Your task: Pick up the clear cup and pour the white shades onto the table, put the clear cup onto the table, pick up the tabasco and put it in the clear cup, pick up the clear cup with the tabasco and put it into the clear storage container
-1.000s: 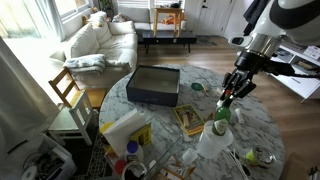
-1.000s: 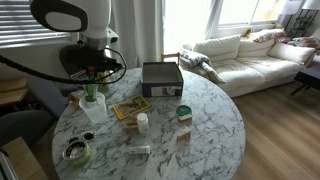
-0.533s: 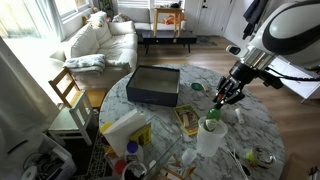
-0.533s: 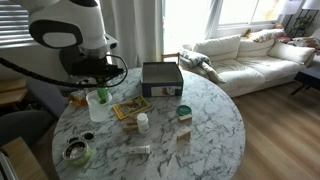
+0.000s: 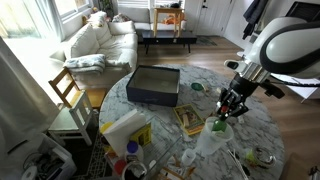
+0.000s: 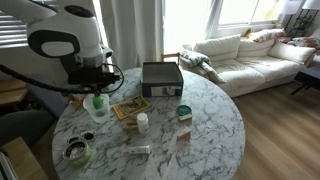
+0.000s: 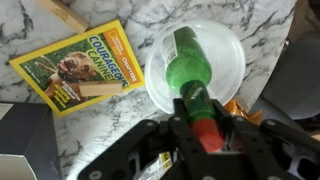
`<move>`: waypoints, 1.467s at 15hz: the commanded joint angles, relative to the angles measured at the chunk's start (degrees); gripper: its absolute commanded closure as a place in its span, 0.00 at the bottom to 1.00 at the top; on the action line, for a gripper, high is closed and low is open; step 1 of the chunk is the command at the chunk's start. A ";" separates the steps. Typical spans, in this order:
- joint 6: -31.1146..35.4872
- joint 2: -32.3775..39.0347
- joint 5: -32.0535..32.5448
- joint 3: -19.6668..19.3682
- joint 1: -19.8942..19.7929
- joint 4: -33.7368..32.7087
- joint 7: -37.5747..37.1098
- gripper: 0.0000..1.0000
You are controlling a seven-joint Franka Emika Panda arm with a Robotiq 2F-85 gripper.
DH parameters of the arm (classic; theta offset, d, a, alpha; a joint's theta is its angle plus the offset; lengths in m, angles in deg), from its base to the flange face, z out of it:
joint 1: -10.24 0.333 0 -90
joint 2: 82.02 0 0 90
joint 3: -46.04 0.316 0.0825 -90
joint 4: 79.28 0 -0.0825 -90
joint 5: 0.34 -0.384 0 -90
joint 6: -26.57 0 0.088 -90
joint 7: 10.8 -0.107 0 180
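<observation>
Your pincer (image 7: 203, 128) grips the bottle (image 7: 188, 62) by its red cap, so it hangs base-down, its lower part already inside the cup (image 7: 228, 52) standing on the worktop (image 7: 140, 15) near the magazine (image 7: 90, 65).

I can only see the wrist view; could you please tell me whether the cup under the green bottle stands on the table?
Observer: Yes, the clear cup stands upright on the table, near its edge.
Operator: Thanks. The gripper holds the tabasco bottle by its red cap; what lies farther along, beyond the magazine?
Observer: A dark box, shallow and open at the top, sits on the table there.
Operator: And toward the table's middle?
Observer: A small white bottle stands there, apart from the magazine.
</observation>
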 commanded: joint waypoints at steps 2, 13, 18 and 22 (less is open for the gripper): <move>2.63 -0.13 7.02 0.37 -0.45 1.81 -1.80 0.92; -0.60 0.53 -1.99 -0.29 1.34 1.59 -1.64 0.92; 0.22 0.89 -0.45 0.10 0.92 2.45 -2.42 0.92; -1.73 0.49 -3.09 -0.27 1.23 1.37 -2.51 0.30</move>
